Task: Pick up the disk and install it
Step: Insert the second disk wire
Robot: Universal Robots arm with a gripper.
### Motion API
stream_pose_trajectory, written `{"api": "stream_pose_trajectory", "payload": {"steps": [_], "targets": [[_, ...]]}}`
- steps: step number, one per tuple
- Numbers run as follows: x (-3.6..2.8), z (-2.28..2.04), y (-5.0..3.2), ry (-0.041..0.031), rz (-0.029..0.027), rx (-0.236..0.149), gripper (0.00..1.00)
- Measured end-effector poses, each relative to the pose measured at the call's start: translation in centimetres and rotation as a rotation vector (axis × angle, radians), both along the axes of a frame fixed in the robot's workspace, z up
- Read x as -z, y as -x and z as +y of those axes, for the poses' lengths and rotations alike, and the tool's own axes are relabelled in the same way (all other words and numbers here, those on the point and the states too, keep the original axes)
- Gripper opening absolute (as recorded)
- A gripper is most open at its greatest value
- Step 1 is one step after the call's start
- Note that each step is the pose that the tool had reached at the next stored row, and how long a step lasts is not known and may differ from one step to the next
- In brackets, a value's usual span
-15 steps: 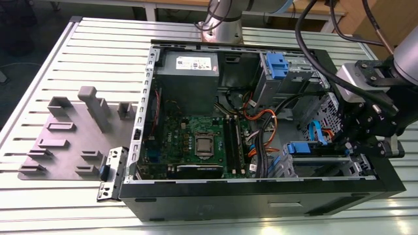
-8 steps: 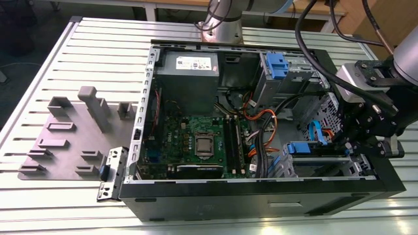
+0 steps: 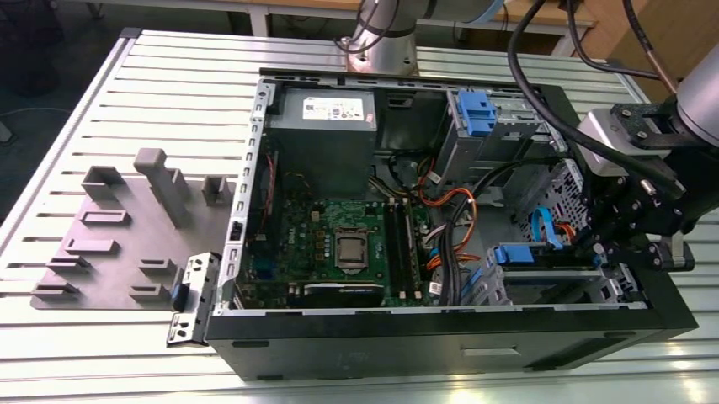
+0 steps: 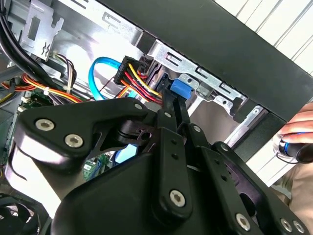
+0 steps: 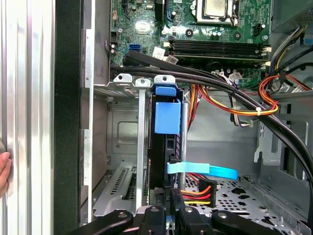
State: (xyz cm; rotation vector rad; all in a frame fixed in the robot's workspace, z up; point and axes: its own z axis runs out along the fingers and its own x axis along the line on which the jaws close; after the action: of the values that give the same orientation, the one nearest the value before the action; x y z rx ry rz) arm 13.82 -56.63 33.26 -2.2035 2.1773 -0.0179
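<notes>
The disk (image 5: 166, 117) stands on edge in a slot of the silver drive cage (image 5: 122, 122), in the corner of the open computer case (image 3: 450, 337) at the exterior view's right. Its blue bracket (image 3: 526, 255) faces up. My gripper (image 5: 168, 213) reaches down into the case over that cage, and its black fingers (image 4: 168, 115) sit close together on the disk's end by the blue tab (image 4: 180, 88). A light-blue data cable (image 5: 205, 170) and a red-yellow power plug (image 5: 205, 188) lie right beside the disk.
Black and orange cable bundles (image 5: 230, 98) cross between cage and motherboard (image 3: 337, 244). A grey power supply box (image 3: 326, 109) and a second blue bracket (image 3: 474, 114) sit at the case's far side. A grey fixture plate (image 3: 113, 244) lies outside. A person's hand (image 4: 298, 139) rests near the case.
</notes>
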Motion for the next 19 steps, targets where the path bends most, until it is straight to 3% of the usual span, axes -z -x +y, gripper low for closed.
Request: {"api": "stream_pose_trajectory", "payload": {"steps": [5,10,19], "targets": [[-0.04,0.0,0.0,-0.0006,0.0001,0.0,0.17],[-0.86,0.0,0.0,-0.0002,0.0,0.0,0.17],[-0.82,0.05,0.17,-0.0014,0.0,0.026,0.17]]}}
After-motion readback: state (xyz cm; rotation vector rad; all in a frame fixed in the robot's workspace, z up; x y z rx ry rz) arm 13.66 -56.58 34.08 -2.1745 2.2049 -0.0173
